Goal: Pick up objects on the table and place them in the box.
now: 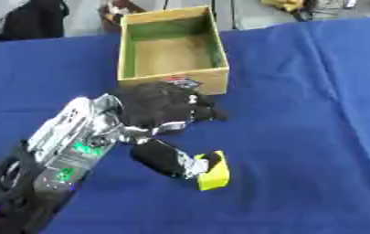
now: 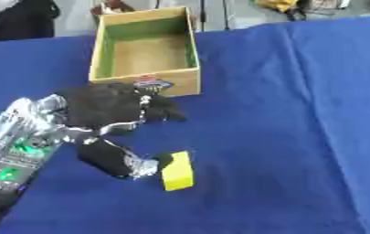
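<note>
An open wooden box (image 1: 216, 77) with a green inner lining stands at the far middle of the blue table; it looks empty. My left hand (image 1: 161, 106) lies just in front of the box, with its fingers (image 1: 206, 113) pointing right and spread away from the thumb. The thumb (image 1: 168, 158) reaches down toward me, and its tip touches a yellow block (image 1: 214, 172) on the cloth. The fingers stay well apart from the block. A small red, white and blue label (image 1: 182, 82) shows on the box's front wall. My right hand is out of sight.
The blue cloth (image 1: 315, 128) covers the whole table, with wide bare room to the right. My silver and black left forearm (image 1: 60, 151) crosses the lower left. Dark clutter and a chair stand beyond the far edge.
</note>
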Robot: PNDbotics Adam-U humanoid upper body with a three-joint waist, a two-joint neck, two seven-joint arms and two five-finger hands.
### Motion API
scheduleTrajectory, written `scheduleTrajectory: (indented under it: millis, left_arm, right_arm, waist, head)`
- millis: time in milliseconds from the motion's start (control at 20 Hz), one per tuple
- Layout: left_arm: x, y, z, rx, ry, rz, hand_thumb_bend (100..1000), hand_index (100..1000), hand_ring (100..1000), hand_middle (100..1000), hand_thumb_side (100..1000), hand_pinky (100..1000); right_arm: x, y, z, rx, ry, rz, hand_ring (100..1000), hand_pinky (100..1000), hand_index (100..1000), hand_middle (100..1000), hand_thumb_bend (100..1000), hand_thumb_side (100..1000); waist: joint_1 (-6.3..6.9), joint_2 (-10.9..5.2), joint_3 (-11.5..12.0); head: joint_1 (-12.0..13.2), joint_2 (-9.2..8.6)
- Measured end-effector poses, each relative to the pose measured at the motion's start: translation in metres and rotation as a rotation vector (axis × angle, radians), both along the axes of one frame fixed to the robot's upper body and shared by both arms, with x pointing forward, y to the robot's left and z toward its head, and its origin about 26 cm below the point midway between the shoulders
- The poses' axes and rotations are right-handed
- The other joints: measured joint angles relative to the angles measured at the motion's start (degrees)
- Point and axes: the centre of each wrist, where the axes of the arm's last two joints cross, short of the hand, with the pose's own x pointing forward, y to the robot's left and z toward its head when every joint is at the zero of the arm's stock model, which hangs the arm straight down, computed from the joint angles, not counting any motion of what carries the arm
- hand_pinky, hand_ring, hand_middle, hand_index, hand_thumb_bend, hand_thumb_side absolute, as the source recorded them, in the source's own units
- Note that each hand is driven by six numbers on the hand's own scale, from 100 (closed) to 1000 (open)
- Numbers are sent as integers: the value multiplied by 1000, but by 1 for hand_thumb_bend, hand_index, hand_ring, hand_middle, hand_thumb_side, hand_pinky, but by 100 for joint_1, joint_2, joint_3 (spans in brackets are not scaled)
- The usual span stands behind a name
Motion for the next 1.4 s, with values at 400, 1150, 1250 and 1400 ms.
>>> scheduleTrajectory:
  millis: [400, 1150, 1250, 1400]
  left_arm:
    - [0, 0, 0, 0, 11, 6, 299, 970, 854, 830, 1000, 726]
    - [-3, -12, -11, 90, -74, 229, 809, 842, 801, 755, 1000, 755]
    - [-4, -15, -14, 118, -113, 262, 814, 826, 794, 749, 1000, 758]
    - [-6, -19, -20, 167, -160, 305, 824, 806, 767, 721, 1000, 724]
  right_arm:
    - [0, 0, 0, 3, 1, 2, 653, 730, 778, 674, 100, 630]
    - [0, -1, -1, 4, 12, -4, 652, 731, 778, 672, 100, 634]
    - [-1, -1, -1, 4, 13, -4, 652, 731, 778, 672, 100, 634]
    - [-1, -1, -1, 4, 13, -4, 652, 731, 778, 671, 100, 634]
  waist:
    - [3, -25, 1]
    - [54, -86, 94]
    - [54, -87, 93]
    - [54, -87, 89]
  head:
    - [-2, 0]
    - [-121, 4]
    - [-127, 4]
    - [-129, 4]
